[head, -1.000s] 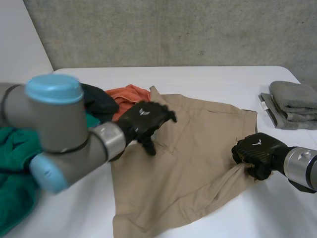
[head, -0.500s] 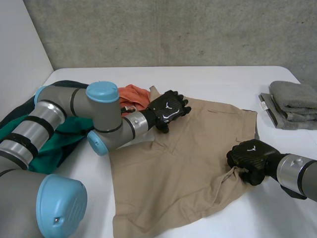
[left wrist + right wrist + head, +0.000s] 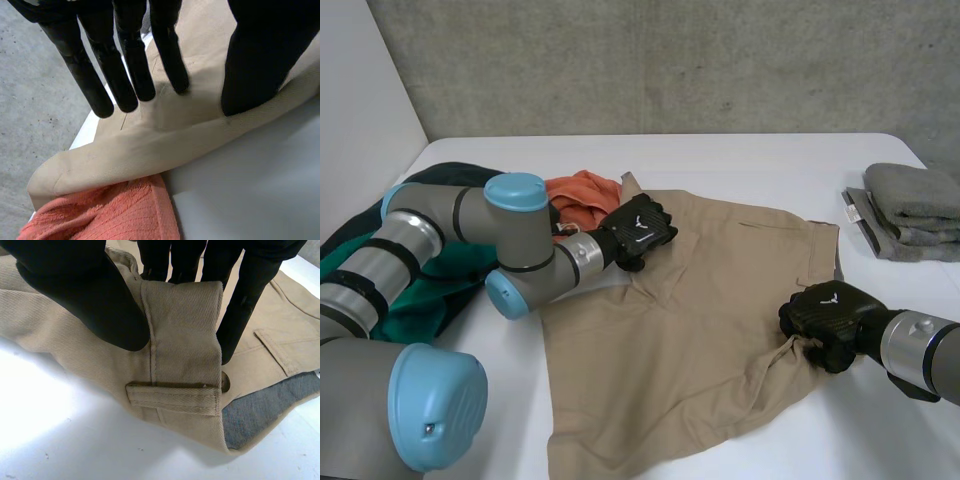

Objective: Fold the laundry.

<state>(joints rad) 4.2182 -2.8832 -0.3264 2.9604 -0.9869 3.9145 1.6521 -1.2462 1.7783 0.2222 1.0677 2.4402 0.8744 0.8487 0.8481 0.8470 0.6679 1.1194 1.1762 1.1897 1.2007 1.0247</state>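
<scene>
Obs: right hand (image 3: 828, 318) pinches waistband (image 3: 182, 330) of tan shorts (image 3: 680, 340). Left hand (image 3: 638, 232) spread, fingertips (image 3: 145, 92) moving over shorts inside edge beside orange cloth (image 3: 582, 193). Left should grip that edge before lifting.

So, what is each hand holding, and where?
Right hand pinches the shorts at the waistband, by a belt loop. Left hand holds nothing; its fingers move over the shorts, inside the edge.

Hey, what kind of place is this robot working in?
Probably a robotics lab or test cell, not a home: a plain white table against a raw concrete wall, with tan shorts spread out, a heap of unfolded clothes and folded grey towels.
</scene>
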